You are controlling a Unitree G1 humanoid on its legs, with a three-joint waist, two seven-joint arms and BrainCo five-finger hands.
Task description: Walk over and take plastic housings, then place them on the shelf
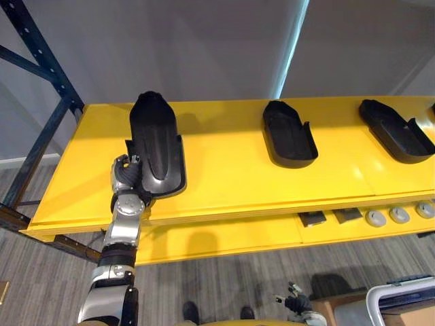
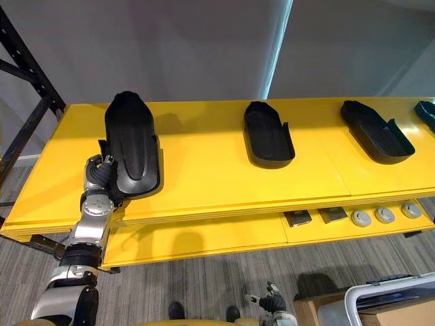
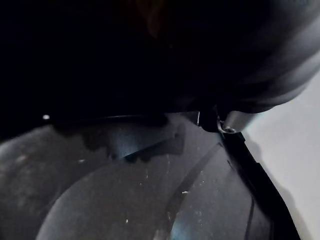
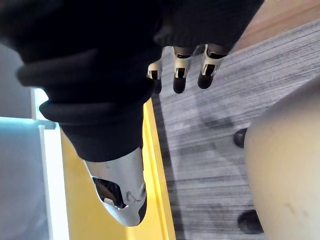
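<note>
Plastic housing (image 1: 158, 146): appears held up lengthwise above the left end of the yellow shelf (image 1: 231, 183), near end close to the front edge. Its near-left rim is clamped by the left hand (image 1: 126, 174), fingers curled on it. The right hand (image 4: 180, 70) is hung low, below shelf level, fingers loosely apart, nothing held. A second housing (image 1: 289, 134) and a third housing (image 1: 397, 130) are placed further right, well apart.

Risks:
- Release w/ near end at the edge: part may be tipped off.
- Fingers caught on rim at withdrawal: part may be dragged fwd.
</note>
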